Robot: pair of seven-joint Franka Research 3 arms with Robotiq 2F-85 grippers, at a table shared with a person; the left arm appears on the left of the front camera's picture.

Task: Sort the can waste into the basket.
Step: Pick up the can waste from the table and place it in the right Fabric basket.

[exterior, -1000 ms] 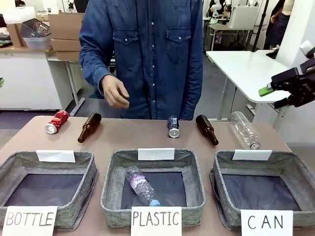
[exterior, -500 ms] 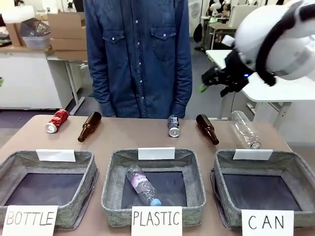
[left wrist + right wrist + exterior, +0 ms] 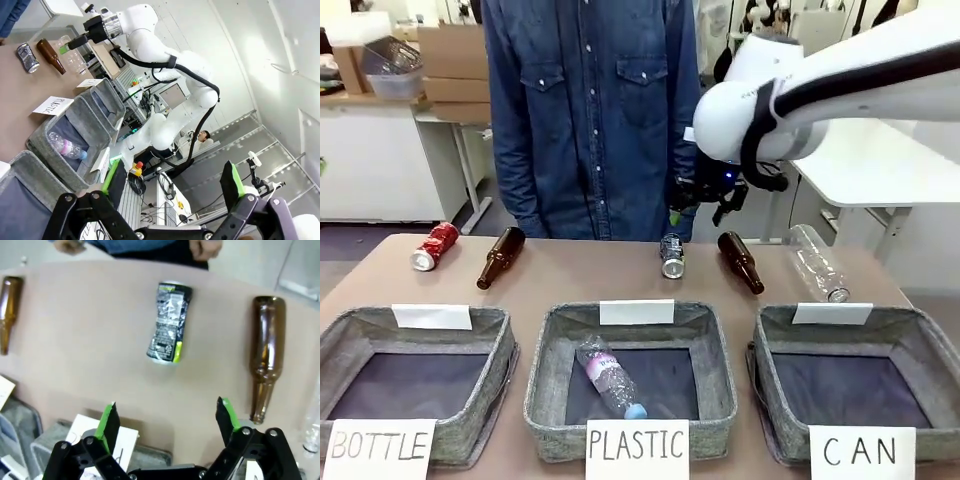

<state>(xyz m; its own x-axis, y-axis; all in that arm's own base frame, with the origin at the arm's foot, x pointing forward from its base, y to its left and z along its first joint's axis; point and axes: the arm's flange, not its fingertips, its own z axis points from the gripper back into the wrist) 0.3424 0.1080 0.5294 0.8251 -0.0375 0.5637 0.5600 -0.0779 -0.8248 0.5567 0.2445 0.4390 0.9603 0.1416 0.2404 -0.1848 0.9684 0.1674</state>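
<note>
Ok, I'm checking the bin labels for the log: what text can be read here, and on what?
"BOTTLE": left sign, on the left bin.
"PLASTIC": middle sign, on the middle bin.
"CAN": right sign, on the basket.
Print on the black can and the red can: too small to read.

**Table** (image 3: 590,285): tan top, 8 items directly on it.

**Far row, robot's left to right:**
- 1 dented red can (image 3: 436,246), lying on its side.
- 1 brown glass bottle (image 3: 501,257), lying near the red can, neck toward the bins.
- 1 black can (image 3: 671,256), lying near the middle.
- 1 second brown bottle (image 3: 740,262), lying beside the black can, apart from it.
- 1 clear plastic bottle (image 3: 816,264), lying.

**Near row, 3 grey fabric bins side by side:**
- BOTTLE bin (image 3: 506,350).
- PLASTIC bin (image 3: 544,372).
- CAN bin (image 3: 761,372).

Each bin has a white card on its far rim.
</note>
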